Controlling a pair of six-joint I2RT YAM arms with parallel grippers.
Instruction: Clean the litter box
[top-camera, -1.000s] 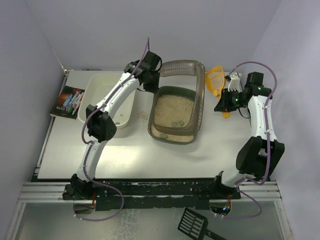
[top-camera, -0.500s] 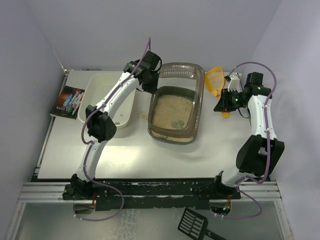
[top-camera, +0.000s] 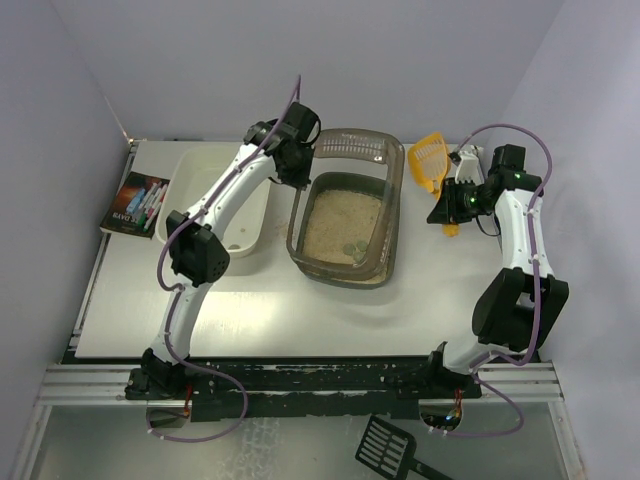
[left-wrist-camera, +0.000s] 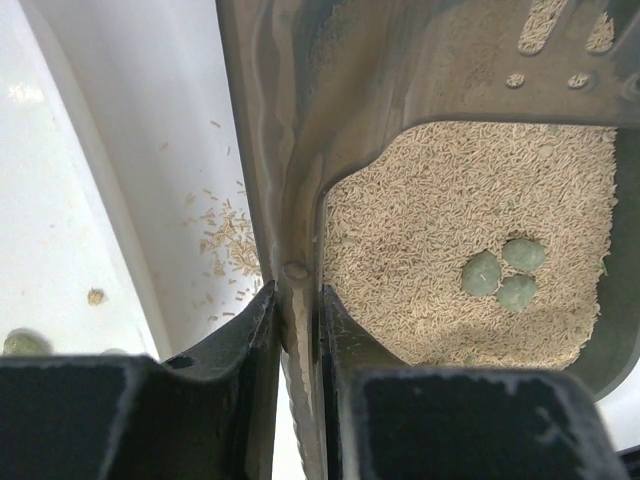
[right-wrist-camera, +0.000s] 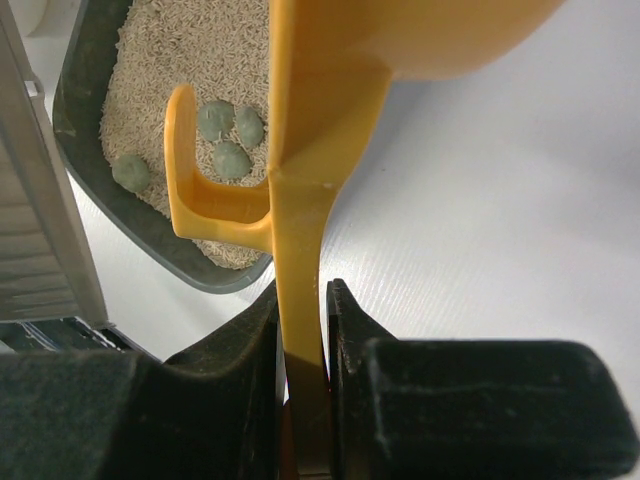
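Dark brown translucent rectangular plastic litter box (top-camera: 393, 222) on white worktop (top-camera: 250, 300), long axis running away from the arm bases, far-left rim clamped in left hand (left-wrist-camera: 298, 300); its grey-green lumps (right-wrist-camera: 232, 158) lie near, leftward of right hand (right-wrist-camera: 300, 300), itself clamped on yellow plastic scoop (right-wrist-camera: 320, 130) handle.

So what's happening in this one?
The left gripper is clamped on the rim of the litter box, beside the white tub. The right gripper holds a yellow scoop by its handle, off to the box's right. Grey-green lumps lie in the litter, not yet scooped.
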